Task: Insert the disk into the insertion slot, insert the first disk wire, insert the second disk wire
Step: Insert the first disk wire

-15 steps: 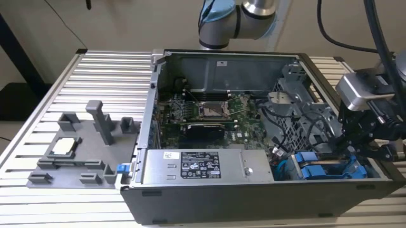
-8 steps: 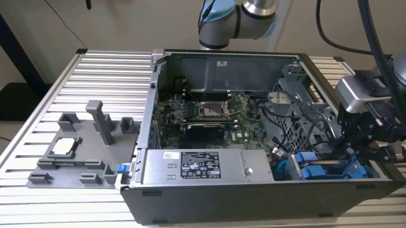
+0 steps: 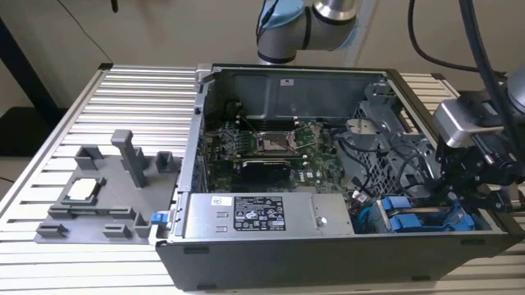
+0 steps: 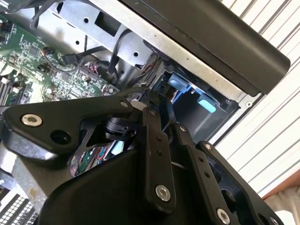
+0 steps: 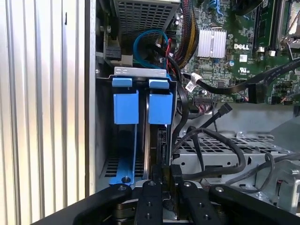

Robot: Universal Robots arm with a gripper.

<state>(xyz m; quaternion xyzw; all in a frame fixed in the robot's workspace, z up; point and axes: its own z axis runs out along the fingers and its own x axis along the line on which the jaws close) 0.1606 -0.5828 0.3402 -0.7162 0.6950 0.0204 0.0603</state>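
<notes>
Blue-framed disk (image 5: 161,107) sat on edge in its slot at the case (image 3: 328,267) corner, with the other blue carrier (image 5: 125,107) between it and the case wall. Jaws were drawn narrow, tips right at the disk's end opposite its tab; couldn't tell if they pinched anything. Black cables (image 5: 213,136) crowded the disk's inner-case side, tight room. Ribbed table (image 3: 139,92) ran outside the case wall.

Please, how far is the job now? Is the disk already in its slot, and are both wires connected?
Done, it seems: the disk sits in the bay beside the other blue carrier. In hand: the gripper is at the disk's exposed end, against a black cable plug; whether it holds the plug I cannot tell. Left: at least one wire, since a black connector looks loose near the drive cage.
</notes>
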